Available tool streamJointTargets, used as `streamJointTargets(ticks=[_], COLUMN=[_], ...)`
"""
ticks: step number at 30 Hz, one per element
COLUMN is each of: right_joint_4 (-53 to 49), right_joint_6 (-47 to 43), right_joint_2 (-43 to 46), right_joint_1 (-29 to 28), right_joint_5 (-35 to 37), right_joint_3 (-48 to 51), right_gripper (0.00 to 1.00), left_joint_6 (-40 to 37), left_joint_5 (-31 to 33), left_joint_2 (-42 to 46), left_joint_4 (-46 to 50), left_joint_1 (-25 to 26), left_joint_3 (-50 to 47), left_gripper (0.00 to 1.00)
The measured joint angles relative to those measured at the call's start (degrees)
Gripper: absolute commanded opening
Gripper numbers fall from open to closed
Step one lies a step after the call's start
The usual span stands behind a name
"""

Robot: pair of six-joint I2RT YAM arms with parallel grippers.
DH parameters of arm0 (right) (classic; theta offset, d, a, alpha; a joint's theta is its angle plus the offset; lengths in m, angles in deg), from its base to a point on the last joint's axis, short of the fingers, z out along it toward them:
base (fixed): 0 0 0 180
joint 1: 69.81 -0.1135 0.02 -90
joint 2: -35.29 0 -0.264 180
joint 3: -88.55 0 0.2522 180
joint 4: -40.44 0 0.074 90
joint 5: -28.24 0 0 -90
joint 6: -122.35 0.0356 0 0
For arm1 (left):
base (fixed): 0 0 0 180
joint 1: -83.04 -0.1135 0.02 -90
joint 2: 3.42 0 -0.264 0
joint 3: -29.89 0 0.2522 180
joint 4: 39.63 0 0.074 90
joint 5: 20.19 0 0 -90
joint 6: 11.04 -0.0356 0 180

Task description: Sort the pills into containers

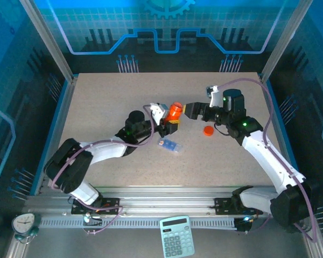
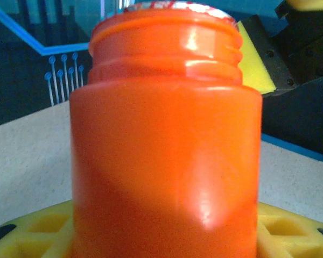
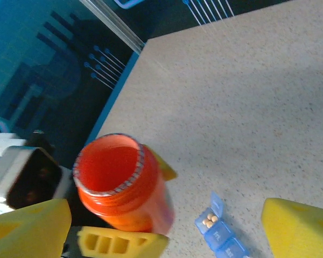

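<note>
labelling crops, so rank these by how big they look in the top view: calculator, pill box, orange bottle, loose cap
1. calculator, clearly largest, though it may sit nearer the camera.
2. pill box and orange bottle: too alike to rank.
3. loose cap, smallest.

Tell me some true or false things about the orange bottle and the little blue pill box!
1. The orange bottle has its cap on. False: its mouth is open, and the orange cap lies on the table.
2. The left end effector grips the bottle. True.
3. One compartment of the pill box is open with pills inside. True.
4. The right end effector holds the pill box. False: it is open and holds nothing.
</note>
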Motion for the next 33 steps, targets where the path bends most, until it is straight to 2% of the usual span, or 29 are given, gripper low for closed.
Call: streamJointTargets(ticks=[6,9,33], right_joint_4=[1.07,1.07,2.95], right_joint_6=[0.46,0.48,0.46], right_joint_2=[0.31,0.31,-5.84], right_joint_1=[0.00,0.00,-2.93], right_joint_5=[-0.42,-0.48,-0.42], right_joint_3=[-0.13,-0.13,-2.40], right_gripper=[0.93,0.93,0.88], left_joint_6=[5.27,7.32,10.54], left_joint_5=[-3.28,-4.57,-13.29], left_joint_2=[-7.39,-9.22,-12.35], left_joint_4=[-12.37,-15.63,-15.26], left_joint_1=[-0.79,-1.05,-1.05], left_joint_3=[2.67,3.30,7.93], left_gripper=[0.09,0.09,0.09])
